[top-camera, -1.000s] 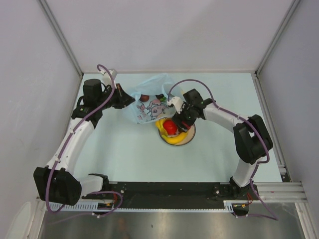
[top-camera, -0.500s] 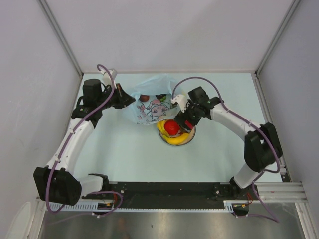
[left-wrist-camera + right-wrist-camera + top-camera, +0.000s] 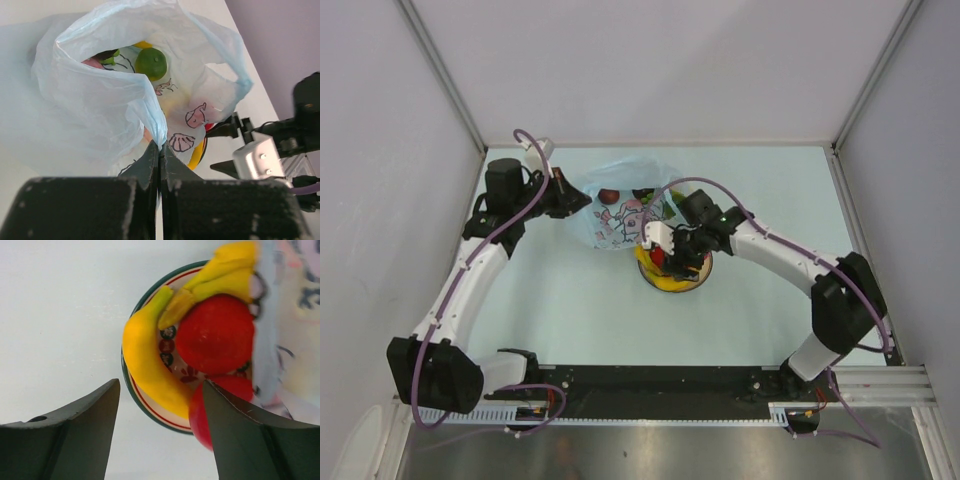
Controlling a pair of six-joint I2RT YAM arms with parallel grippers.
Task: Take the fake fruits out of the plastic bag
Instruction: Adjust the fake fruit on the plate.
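From above, the left arm stretches to the plastic bag at its left edge, and the right arm bends over the plate. In the left wrist view, the left gripper pinches the bag's rim, with a green fruit inside. In the right wrist view, the right gripper is spread above the banana and red apple on the plate.

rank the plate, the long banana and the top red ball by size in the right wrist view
1. plate: largest, though partly covered.
2. long banana and top red ball: too close to rank; the banana is longer, the ball wider.
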